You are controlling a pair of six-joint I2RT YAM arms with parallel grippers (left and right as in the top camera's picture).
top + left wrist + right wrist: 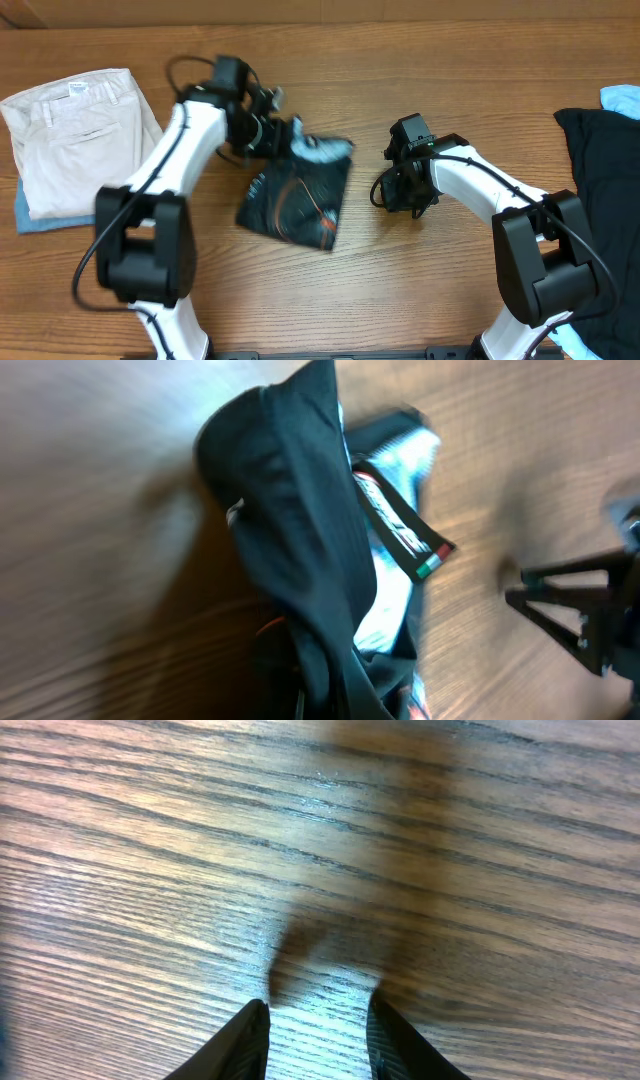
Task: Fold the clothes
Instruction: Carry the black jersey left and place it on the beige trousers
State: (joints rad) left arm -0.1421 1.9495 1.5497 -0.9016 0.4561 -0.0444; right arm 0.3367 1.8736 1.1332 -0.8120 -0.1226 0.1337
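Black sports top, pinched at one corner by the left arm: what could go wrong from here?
1. The left arm's jaws are shut on a bunched corner of the black sports top; lifting may drag several layers and undo the fold.
2. The right arm's jaws hang open over the table, holding nothing, so the top may slide instead of creasing.
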